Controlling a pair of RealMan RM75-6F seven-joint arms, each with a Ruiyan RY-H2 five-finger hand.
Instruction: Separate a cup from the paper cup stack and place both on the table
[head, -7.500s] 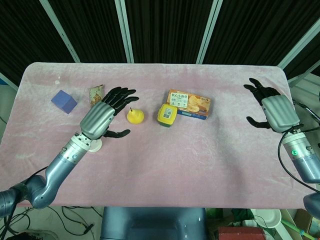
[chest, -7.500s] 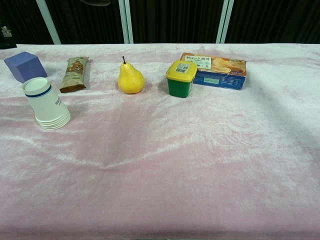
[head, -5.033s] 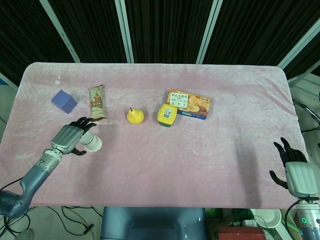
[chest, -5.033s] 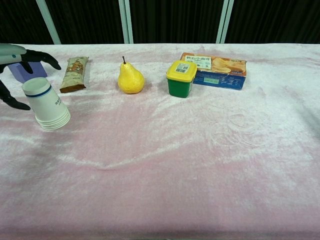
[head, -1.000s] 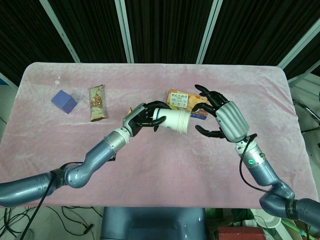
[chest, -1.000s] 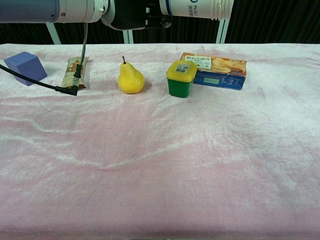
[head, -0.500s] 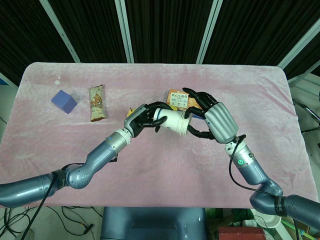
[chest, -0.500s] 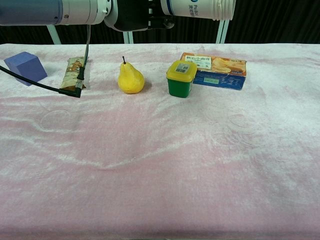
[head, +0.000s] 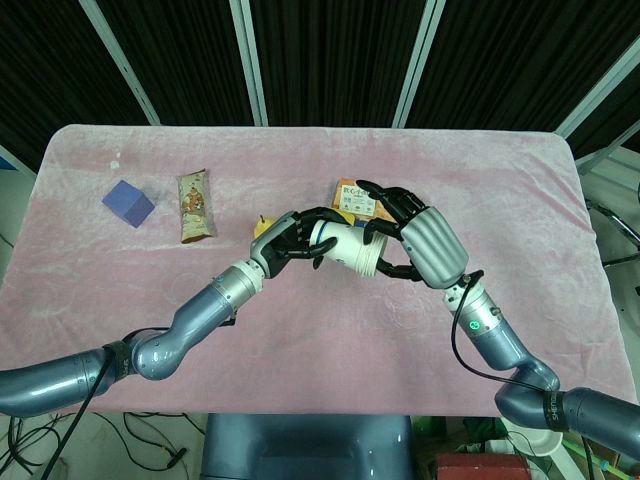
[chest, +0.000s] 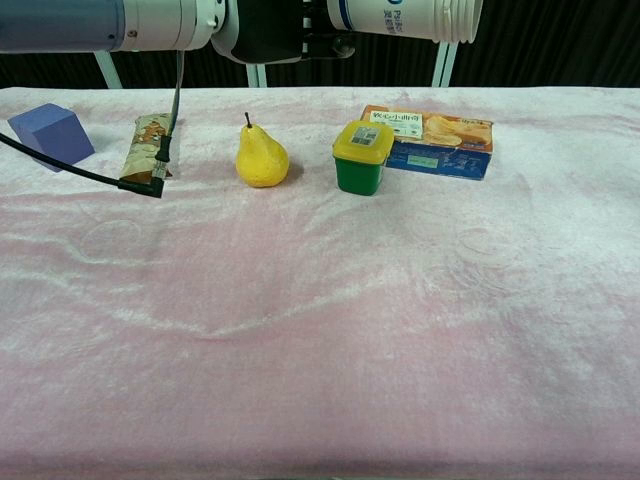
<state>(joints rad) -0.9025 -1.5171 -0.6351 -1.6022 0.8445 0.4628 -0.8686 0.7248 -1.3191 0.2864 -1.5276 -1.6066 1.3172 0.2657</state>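
I've got the cup stack (head: 347, 247) gripped in my left hand (head: 288, 240), lying sideways above the table — rims toward my right hand (head: 415, 243). Right hand's fingers curl round the rim end; firm grip or not — can't tell.

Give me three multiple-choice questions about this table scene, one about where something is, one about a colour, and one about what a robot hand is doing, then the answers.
1. Where is the paper cup stack?
A. Lying on the table beside the purple block
B. Held in the air above the table
C. Standing on the biscuit box

2. What colour is the lid of the small green tub?
A. Yellow
B. Red
C. White

3. What is the left robot hand doing?
A. Resting flat on the cloth
B. Touching the pear
C. Gripping the base end of the cup stack

Answers:
1. B: the paper cup stack hangs sideways above the table.
2. A: the green tub has a yellow top.
3. C: the left robot hand wraps the stack's narrow end, while the right robot hand closes around its rim end.
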